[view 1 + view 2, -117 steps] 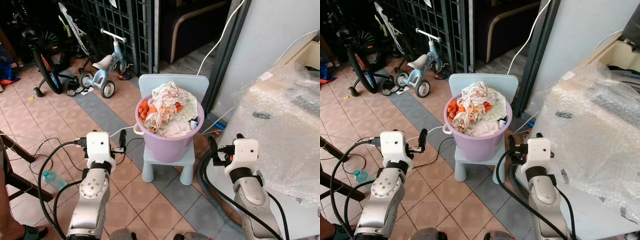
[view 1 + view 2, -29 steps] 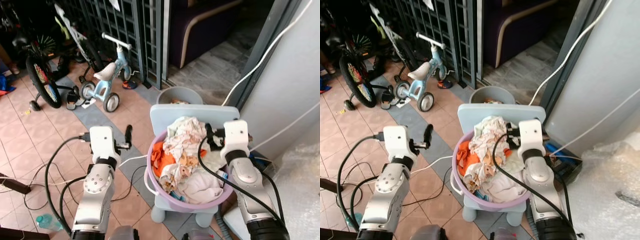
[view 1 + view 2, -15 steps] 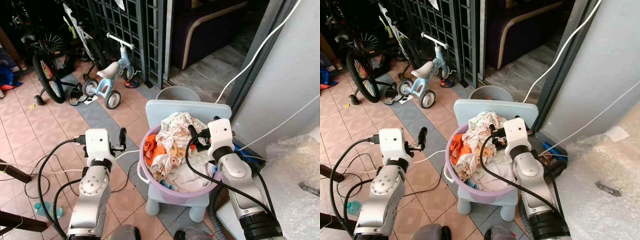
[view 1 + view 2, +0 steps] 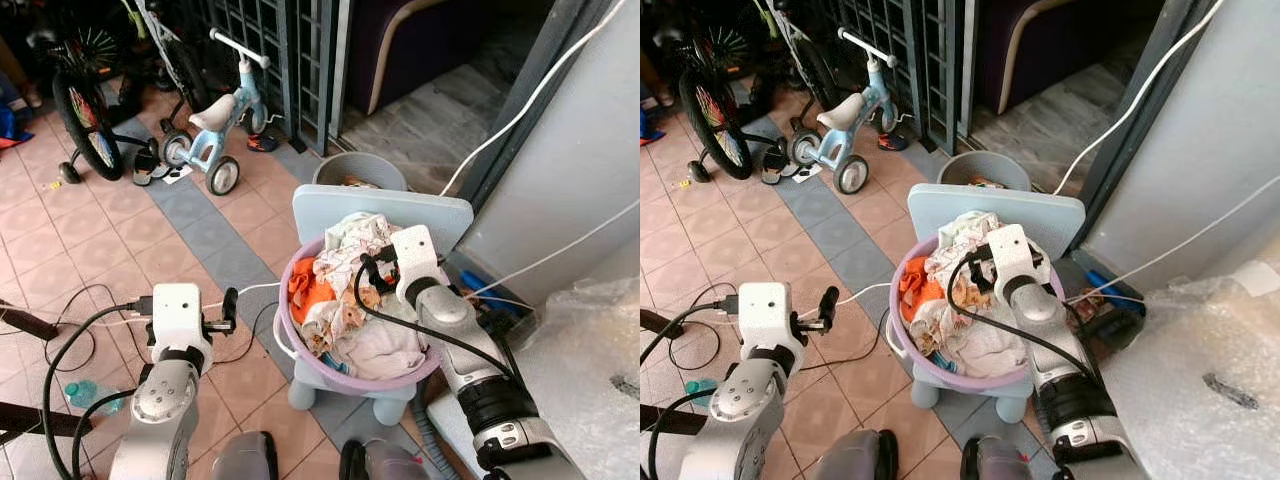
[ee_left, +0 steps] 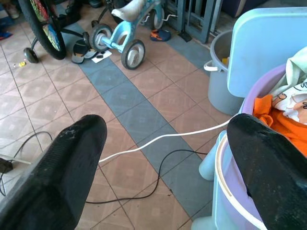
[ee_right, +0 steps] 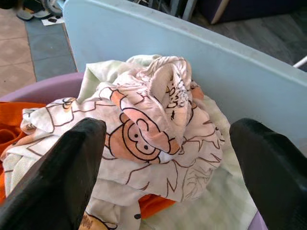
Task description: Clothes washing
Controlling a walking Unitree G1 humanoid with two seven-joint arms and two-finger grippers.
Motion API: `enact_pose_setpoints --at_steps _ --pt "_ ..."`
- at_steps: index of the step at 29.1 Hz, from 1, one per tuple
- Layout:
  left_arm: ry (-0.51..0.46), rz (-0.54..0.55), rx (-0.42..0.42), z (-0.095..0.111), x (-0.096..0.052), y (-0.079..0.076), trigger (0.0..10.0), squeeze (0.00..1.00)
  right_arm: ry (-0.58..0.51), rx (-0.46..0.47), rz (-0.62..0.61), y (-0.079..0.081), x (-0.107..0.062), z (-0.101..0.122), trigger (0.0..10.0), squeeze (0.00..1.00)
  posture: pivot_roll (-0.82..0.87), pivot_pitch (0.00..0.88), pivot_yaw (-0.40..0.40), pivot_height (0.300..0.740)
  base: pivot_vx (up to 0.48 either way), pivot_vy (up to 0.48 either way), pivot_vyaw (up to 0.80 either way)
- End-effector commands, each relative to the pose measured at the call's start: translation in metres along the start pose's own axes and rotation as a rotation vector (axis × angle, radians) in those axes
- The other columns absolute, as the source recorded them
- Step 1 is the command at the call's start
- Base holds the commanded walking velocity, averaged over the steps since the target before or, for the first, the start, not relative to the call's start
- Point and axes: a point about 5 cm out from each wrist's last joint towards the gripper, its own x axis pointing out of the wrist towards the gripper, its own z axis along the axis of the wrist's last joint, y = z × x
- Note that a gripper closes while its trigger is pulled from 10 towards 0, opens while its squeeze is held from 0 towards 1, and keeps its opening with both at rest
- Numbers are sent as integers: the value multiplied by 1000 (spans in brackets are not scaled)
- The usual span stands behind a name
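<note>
**Washing barely begun: the laundry sits unpicked in its bucket**

The purple bucket [image 4: 300, 345] stands on a small pale-blue chair [image 4: 375, 215], heaped with clothes [image 6: 144, 129]: a printed white cloth on top, orange fabric beneath. The right hand [image 6: 168, 158] hovers just above the heap, fingers spread wide, grasping nothing. The left hand [image 5: 163, 158] is also released and empty, beside the bucket over the tiled floor [image 4: 120, 230]. Judging by the full pile, nothing is out yet; lifting, loading and washing all remain. The bubble-wrapped bulk [image 4: 1200, 370] to the right may be the washer, though that is unclear.
</note>
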Motion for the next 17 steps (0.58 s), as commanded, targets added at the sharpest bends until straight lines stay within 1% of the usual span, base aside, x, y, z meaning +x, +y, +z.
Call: enact_pose_setpoints --at_steps 1,2,3,4,6,7,8,9,11,12,14,17 --pt "19 2 -1 2 -7 -1 10000 0 75 52 -42 -1 3 -11 10000 0 171 224 -20 740 0 0 0" --pt "27 4 -2 1 -9 -1 10000 0 78 60 -47 0 4 -11 10000 0 170 227 -22 740 0 0 0" --pt "52 -5 -5 -3 -14 -4 10000 0 82 0 -37 5 6 -11 10000 0 165 235 -31 740 0 0 0" --pt "66 -25 2 -7 -17 -6 10000 0 83 -30 -34 7 8 -11 10000 0 163 238 -34 740 0 0 0" --pt "71 -36 9 -8 -19 -8 10000 0 83 -32 -37 8 8 -11 10000 0 161 241 -34 740 0 0 0" --pt "73 -57 11 -7 -19 -11 10000 0 84 -31 -23 13 11 -9 8392 0 151 257 -33 740 0 0 0" --pt "73 -57 11 -7 -19 -11 10000 0 84 -31 -23 13 11 -9 8392 0 151 257 -33 740 0 0 0" --pt "60 -67 6 -1 -16 -12 10000 0 89 -7 6 21 14 -7 0 0 141 277 -28 740 0 0 0" --pt "60 -64 2 2 -13 -12 10000 0 99 12 22 27 15 -7 0 0 142 262 -32 740 0 0 0" --pt "60 -64 2 2 -13 -12 10000 0 99 12 22 27 15 -7 0 0 142 262 -32 740 0 0 0" --pt "57 -56 -5 6 -10 -13 10000 0 114 47 42 36 15 -9 0 0 137 266 -33 740 0 0 0" --pt "51 -63 -7 8 -10 -16 10000 0 129 98 80 48 13 -13 0 0 133 264 -37 740 0 0 0"
